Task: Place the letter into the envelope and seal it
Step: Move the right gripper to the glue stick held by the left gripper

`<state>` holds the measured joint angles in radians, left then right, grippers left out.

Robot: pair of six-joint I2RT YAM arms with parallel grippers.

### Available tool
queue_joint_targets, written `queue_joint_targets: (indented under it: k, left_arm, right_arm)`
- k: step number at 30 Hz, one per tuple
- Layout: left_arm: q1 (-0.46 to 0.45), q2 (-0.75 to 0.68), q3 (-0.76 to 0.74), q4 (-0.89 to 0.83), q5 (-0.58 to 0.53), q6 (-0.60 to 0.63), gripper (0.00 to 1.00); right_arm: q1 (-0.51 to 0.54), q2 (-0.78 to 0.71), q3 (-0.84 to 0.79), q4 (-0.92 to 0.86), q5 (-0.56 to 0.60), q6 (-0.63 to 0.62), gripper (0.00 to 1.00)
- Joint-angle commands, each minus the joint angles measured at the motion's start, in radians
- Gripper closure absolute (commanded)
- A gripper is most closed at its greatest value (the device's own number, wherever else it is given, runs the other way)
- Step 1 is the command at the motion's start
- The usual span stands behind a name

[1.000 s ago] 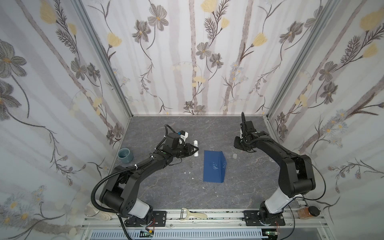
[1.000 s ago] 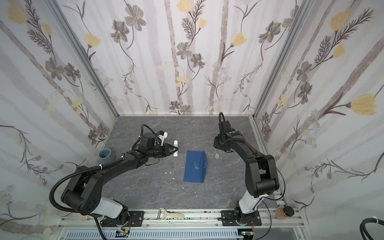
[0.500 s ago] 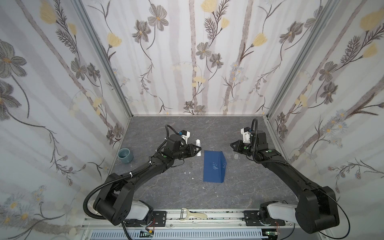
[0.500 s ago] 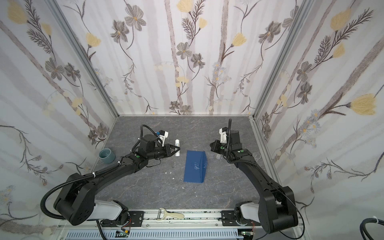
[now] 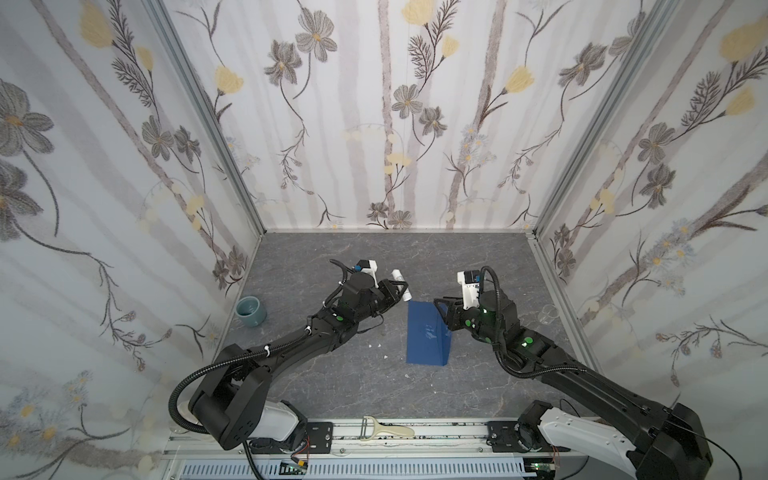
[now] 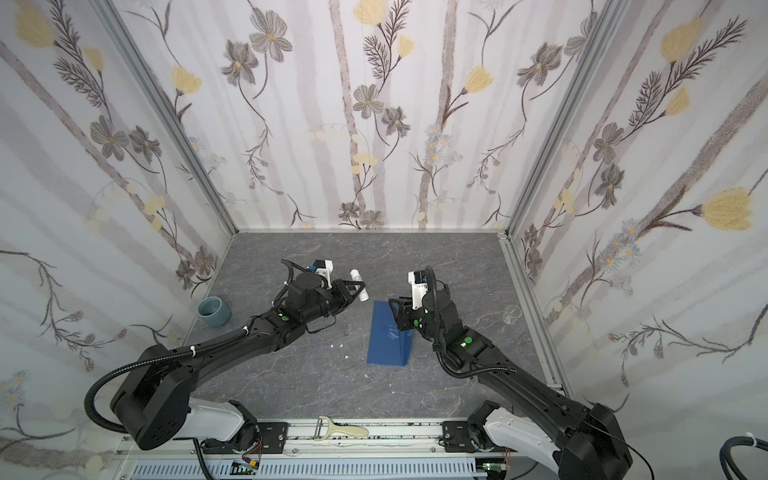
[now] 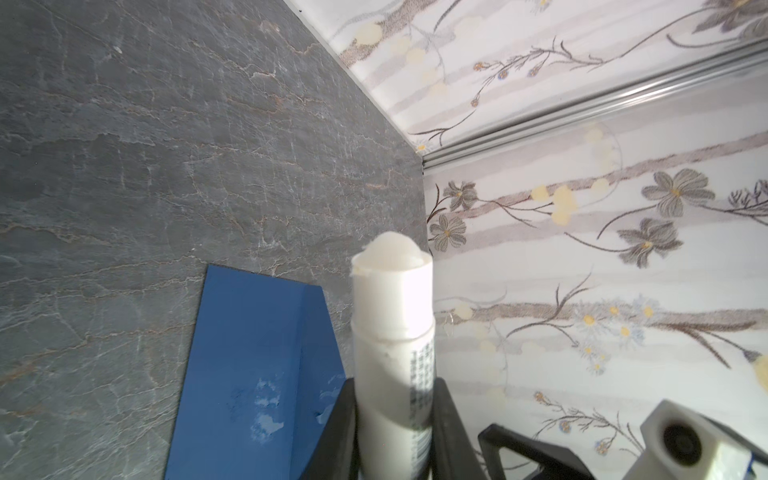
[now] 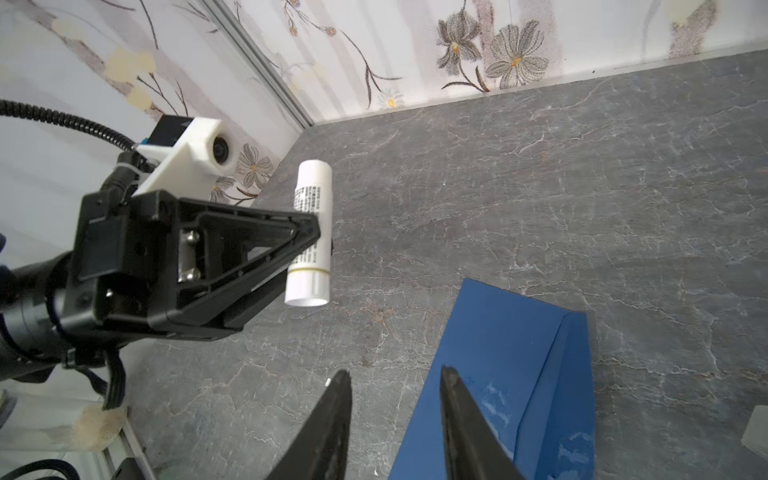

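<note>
Dark blue paper: the envelope lies at the middle of the grey stone-pattern table, its long side running near to far. A crease runs along its length close to the right edge, and pale smears mark its face. The letter cannot be seen in any view.

The right gripper is at the envelope's far right corner, jaws parted with nothing between them; contact with the paper cannot be confirmed.

The left gripper, just far-left of the envelope, is clamped on a white glue stick, uncapped with the glue exposed.

A teal cup stands at the left wall, a small clear cup at the right wall, and a peeler lies on the near rail.
</note>
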<state>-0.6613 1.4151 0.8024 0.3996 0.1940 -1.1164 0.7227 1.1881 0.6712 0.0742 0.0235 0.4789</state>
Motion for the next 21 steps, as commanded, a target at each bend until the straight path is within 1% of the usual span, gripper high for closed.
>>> queue_joint_targets:
  k: [1, 3, 5, 6, 8, 17, 19, 21]
  left_arm:
    - [-0.009, 0.018, 0.001, 0.122, -0.049, -0.150, 1.00]
    - [-0.011, 0.028, -0.020, 0.169, -0.040, -0.211, 1.00]
    - [-0.013, 0.041, -0.042, 0.230, -0.025, -0.274, 1.00]
    - [-0.015, 0.046, -0.047, 0.251, -0.017, -0.291, 1.00]
    - [-0.021, 0.056, -0.042, 0.275, 0.004, -0.317, 1.00]
    - [-0.037, 0.055, -0.026, 0.298, 0.026, -0.358, 1.00]
    - [-0.039, 0.053, -0.022, 0.301, 0.029, -0.359, 1.00]
    - [-0.039, 0.051, -0.022, 0.304, 0.031, -0.364, 1.00]
  right_arm:
    - [0.043, 0.030, -0.002, 0.098, 0.119, -0.076, 0.60]
    - [0.069, 0.048, 0.000, 0.123, 0.124, -0.102, 0.58]
    - [0.090, 0.071, 0.012, 0.134, 0.158, -0.131, 0.57]
    - [0.122, 0.082, 0.018, 0.142, 0.163, -0.146, 0.57]
    - [0.134, 0.109, 0.039, 0.139, 0.181, -0.162, 0.57]
    - [0.140, 0.178, 0.075, 0.162, 0.171, -0.201, 0.56]
    - [0.141, 0.184, 0.076, 0.167, 0.171, -0.206, 0.58]
    - [0.140, 0.192, 0.113, 0.168, 0.173, -0.212, 0.59]
